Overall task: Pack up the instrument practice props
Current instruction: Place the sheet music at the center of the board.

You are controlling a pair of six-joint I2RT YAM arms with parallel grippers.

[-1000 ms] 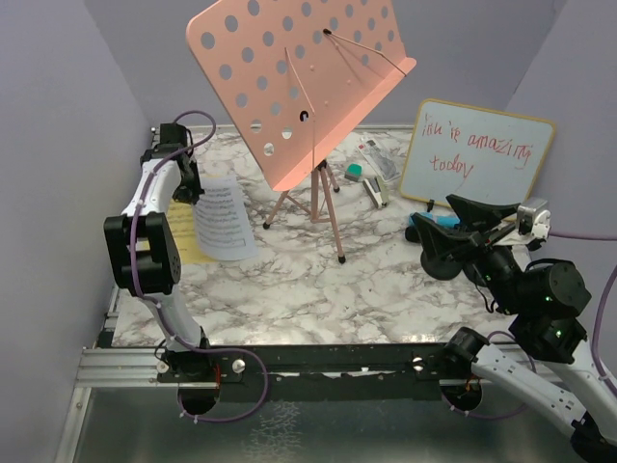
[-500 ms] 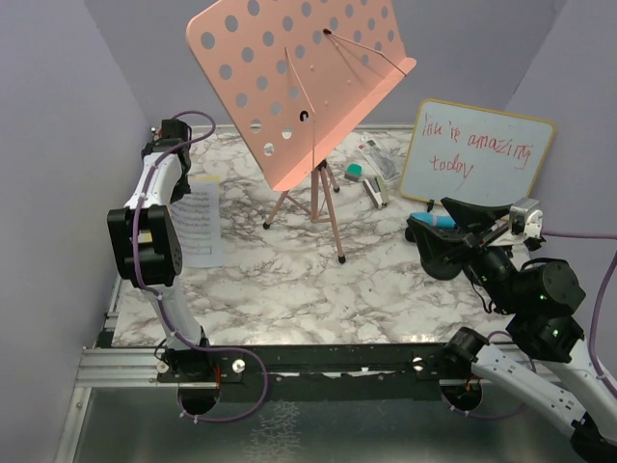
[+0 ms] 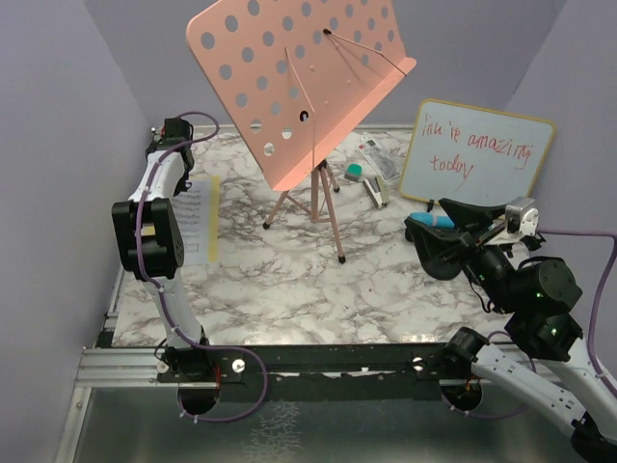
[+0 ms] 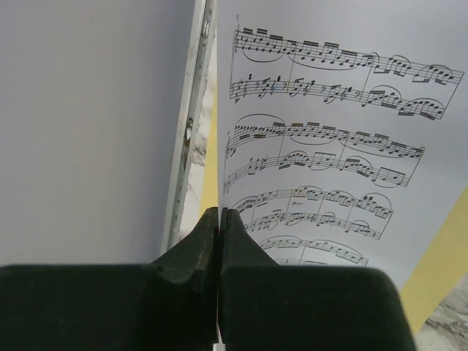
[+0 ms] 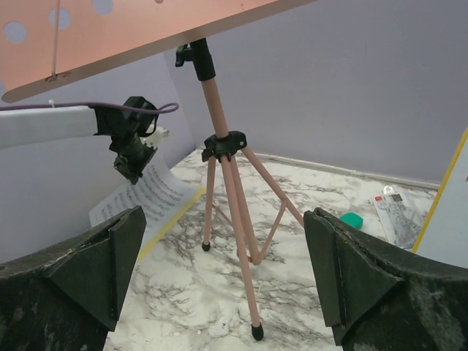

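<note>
The pink perforated music rack (image 3: 299,77) stands on its tripod legs (image 3: 313,198) at the table's back middle; the legs also show in the right wrist view (image 5: 228,183). My left gripper (image 4: 219,213) is shut on the edge of a printed sheet-music page (image 4: 329,146) and holds it up by the left wall. From above the page (image 3: 196,224) hangs beside the left arm. My right gripper (image 5: 227,270) is open and empty, at the right (image 3: 445,230), facing the tripod. A blue microphone (image 3: 431,220) peeks out under it. The black microphone and mic poles are not clearly visible.
A yellow sheet (image 4: 439,270) lies on the marble table (image 3: 289,280) under the page. The whiteboard (image 3: 477,154) leans at the back right, with a stapler (image 3: 376,193), a green eraser (image 3: 355,174) and a clear packet (image 3: 381,159) beside it. Purple walls enclose three sides.
My left gripper has swung the sheet-music page left toward the wall, so the page looks narrower from above. My right gripper has shifted slightly left and stays open.
</note>
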